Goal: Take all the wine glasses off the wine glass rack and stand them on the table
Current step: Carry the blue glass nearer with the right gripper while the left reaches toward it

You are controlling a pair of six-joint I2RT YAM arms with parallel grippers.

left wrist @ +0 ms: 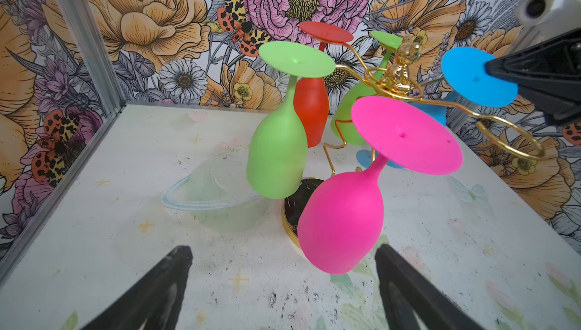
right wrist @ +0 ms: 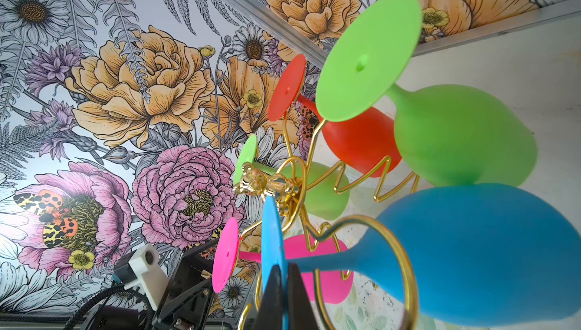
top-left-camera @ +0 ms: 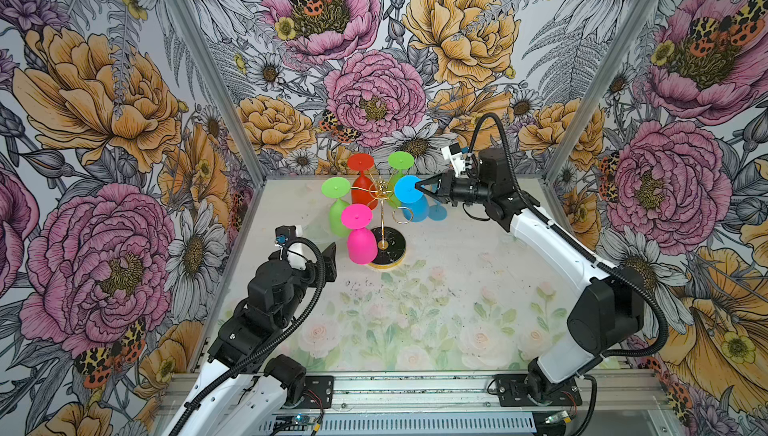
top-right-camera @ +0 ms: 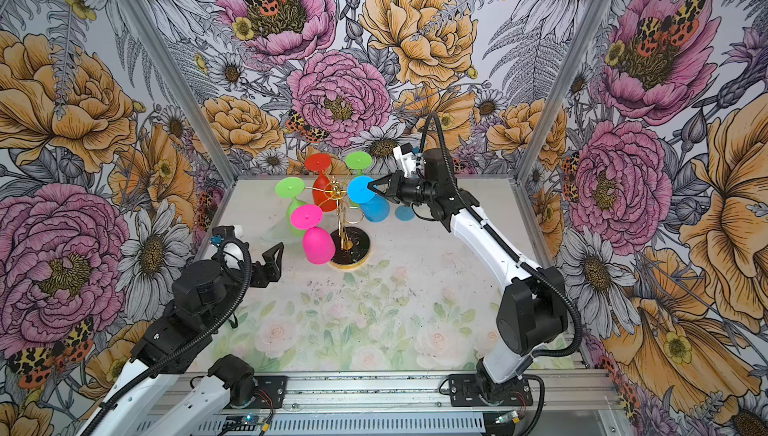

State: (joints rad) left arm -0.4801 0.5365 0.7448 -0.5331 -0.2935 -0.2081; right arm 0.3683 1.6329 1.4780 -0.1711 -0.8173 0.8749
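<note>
Altogether five wine glasses hang on the single wine glass rack (top-left-camera: 394,245): two green, one pink, one red and one blue. Two grippers work near it. Farthest left, the left gripper (left wrist: 282,251) hovers near the rack, its jaws spread wide and holding nothing. Next comes the first green glass (left wrist: 281,143), then the pink glass (top-left-camera: 360,242) at the rack's near side and the red glass (top-left-camera: 362,188) at its far side. All three hang foot up and bowl down. The rack's gold post rises from a black disc base with a gold rim, and one loop arm at its near right is bare. Past the post hangs the second green glass (top-left-camera: 401,160), and right of it the blue wine glass (top-left-camera: 406,189), on the rack's right side. Its long axis runs roughly up and down, leaning a little, with the flat foot on top and the bowl's mouth toward the table. The right gripper (top-left-camera: 419,186) reaches in from the right, its jaws closed tight on the rim of that blue foot. Whether the foot rests on its wire arm cannot be told. Under the right arm a blue disc shape (top-left-camera: 437,213) sits low by the table, too hidden to name.
</note>
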